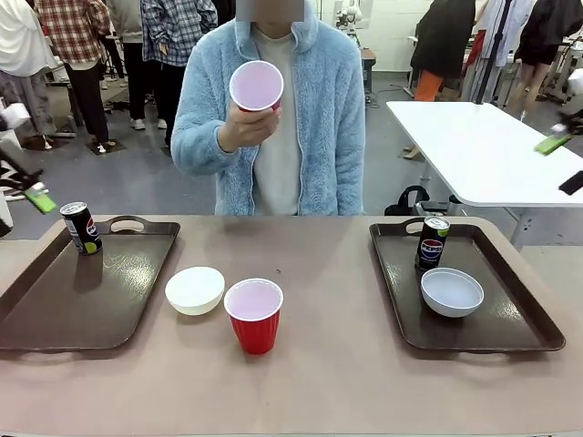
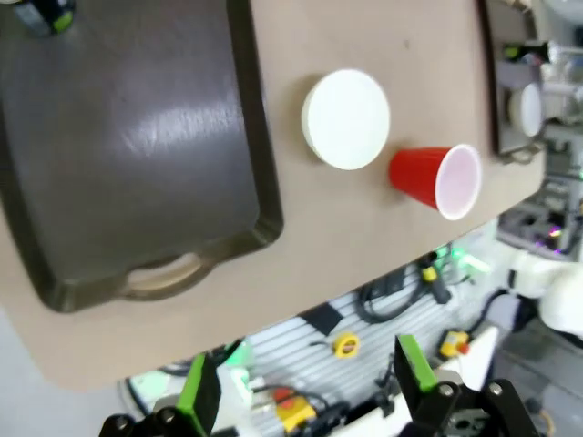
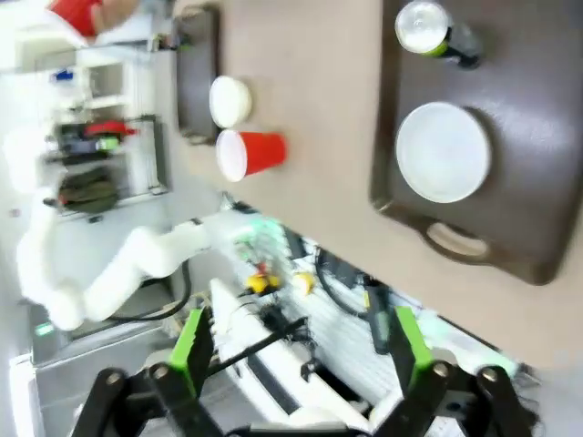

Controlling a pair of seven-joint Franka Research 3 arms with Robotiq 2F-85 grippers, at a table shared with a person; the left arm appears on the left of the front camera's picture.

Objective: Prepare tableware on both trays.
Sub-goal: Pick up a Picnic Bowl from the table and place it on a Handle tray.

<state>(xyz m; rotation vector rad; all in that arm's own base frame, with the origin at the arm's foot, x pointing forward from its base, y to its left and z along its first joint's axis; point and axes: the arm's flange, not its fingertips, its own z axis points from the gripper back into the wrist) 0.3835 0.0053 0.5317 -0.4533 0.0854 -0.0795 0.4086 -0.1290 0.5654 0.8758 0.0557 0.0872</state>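
Observation:
Two dark brown trays lie on the tan table. On the left tray (image 1: 82,300) stands a black can (image 1: 80,228). The right tray (image 1: 496,319) carries a black can (image 1: 432,242) and a pale grey bowl (image 1: 452,291). Between the trays, on the bare table, sit a white bowl (image 1: 195,289) and an upright red cup (image 1: 254,315). The person's hand holds a second red cup (image 1: 256,86) at chest height, its mouth tipped toward me. My left gripper (image 2: 305,382) hangs open beyond the table's near edge, short of the left tray (image 2: 137,137). Likewise my right gripper (image 3: 299,355) is open, short of the right tray (image 3: 537,109).
The person in a pale blue fleece stands at the table's far side. A white table (image 1: 483,146) stands behind at the right, with people farther back. Below the near table edge, the wrist views show cables and tools.

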